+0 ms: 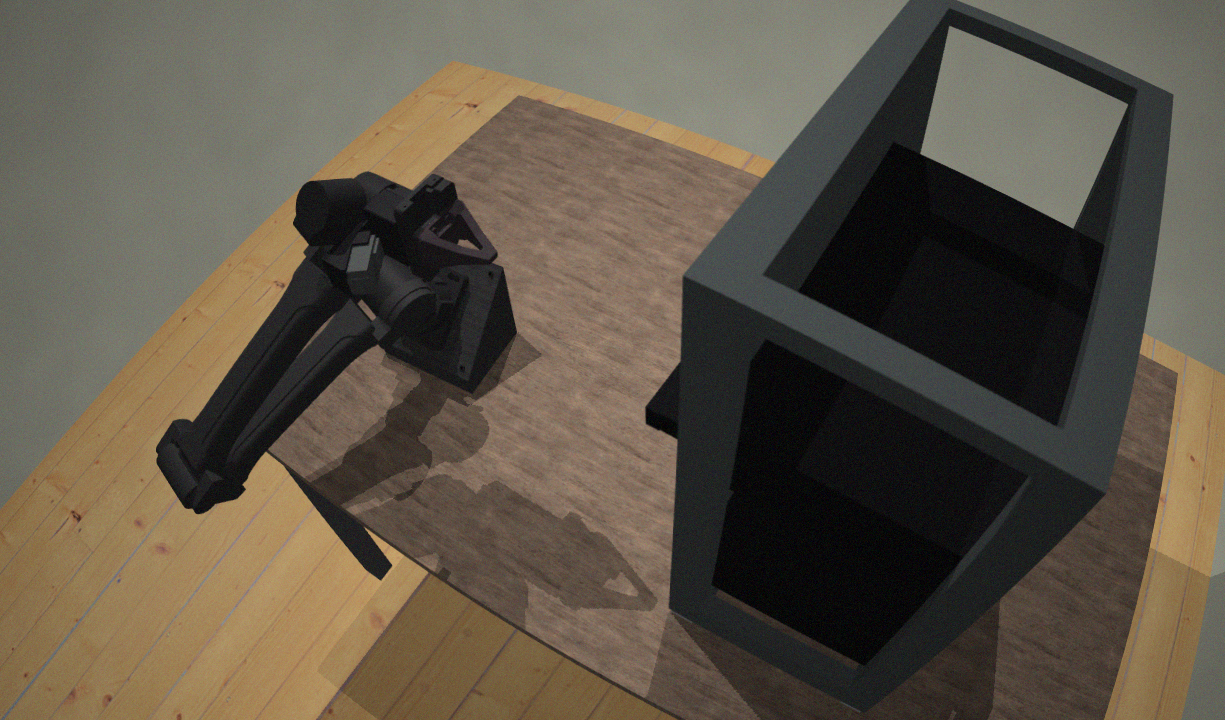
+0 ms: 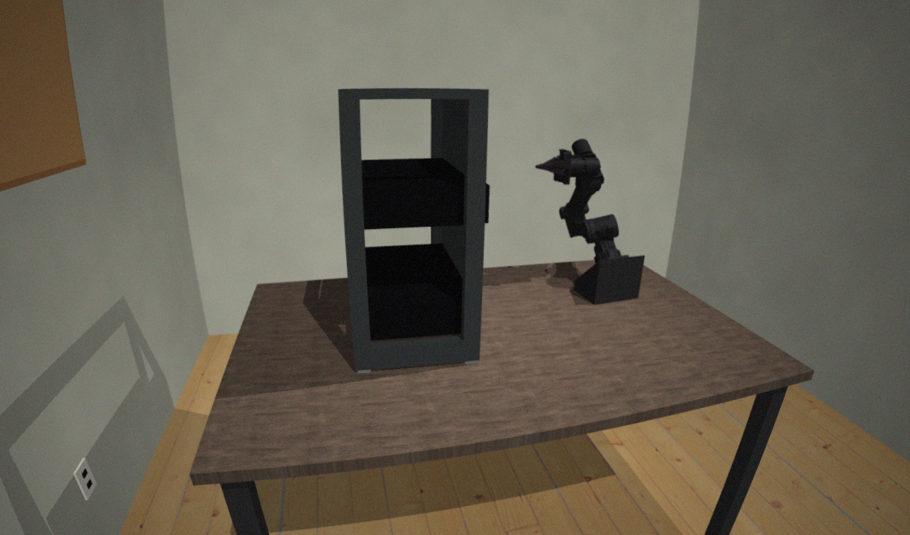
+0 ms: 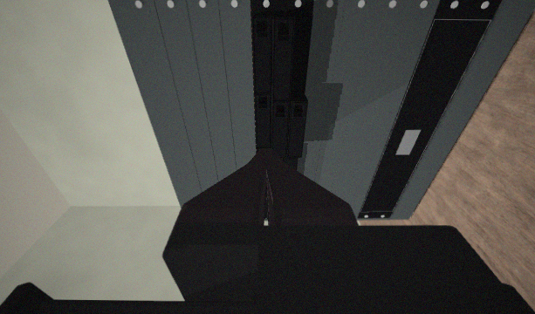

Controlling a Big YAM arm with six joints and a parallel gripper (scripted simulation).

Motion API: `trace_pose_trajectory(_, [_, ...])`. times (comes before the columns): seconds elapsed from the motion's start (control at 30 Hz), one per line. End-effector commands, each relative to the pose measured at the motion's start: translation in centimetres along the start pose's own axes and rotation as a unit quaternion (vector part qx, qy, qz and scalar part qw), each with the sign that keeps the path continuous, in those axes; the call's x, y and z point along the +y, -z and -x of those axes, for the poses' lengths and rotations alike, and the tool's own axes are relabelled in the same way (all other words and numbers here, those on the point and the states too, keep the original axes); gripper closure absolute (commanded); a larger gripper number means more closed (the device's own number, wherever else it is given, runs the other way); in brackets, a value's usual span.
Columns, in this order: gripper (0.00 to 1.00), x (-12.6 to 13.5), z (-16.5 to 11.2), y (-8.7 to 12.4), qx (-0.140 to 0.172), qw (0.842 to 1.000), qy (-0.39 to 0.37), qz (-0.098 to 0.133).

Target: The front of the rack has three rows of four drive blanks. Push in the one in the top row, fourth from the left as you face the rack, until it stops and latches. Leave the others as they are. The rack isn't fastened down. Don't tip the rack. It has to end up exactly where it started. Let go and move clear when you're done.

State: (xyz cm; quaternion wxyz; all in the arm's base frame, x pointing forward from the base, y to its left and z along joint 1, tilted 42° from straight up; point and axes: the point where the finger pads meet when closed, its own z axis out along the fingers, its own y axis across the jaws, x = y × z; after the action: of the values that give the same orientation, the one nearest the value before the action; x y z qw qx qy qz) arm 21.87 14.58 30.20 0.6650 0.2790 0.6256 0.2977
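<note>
The tall dark grey rack (image 1: 902, 358) stands upright on the wooden table, also in the exterior view (image 2: 414, 226). The black drive blanks (image 3: 279, 83) form a narrow dark block on its front face in the wrist view. Their bay sticks out a little from the front (image 2: 486, 203), and also shows in the top view (image 1: 663, 410). I cannot tell from here how deep each blank sits. My gripper (image 3: 266, 156) (image 2: 542, 166) (image 1: 477, 246) is shut and empty. It points at the rack front from well back, above the arm's base, clear of the rack.
The arm's base (image 2: 611, 279) stands on the far right of the table. A long black panel with a pale label (image 3: 424, 113) sits lower on the rack front. The table edge runs close behind the arm (image 1: 267, 447).
</note>
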Motion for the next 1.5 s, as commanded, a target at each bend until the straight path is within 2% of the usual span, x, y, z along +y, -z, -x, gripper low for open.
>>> trace_pose_trajectory(0.0, [1.00,0.55,-0.05,0.44,-0.001,1.000,0.010,0.006])
trace_pose_trajectory(1.47, [1.00,0.70,0.52,0.50,-0.006,1.000,0.003,0.004])
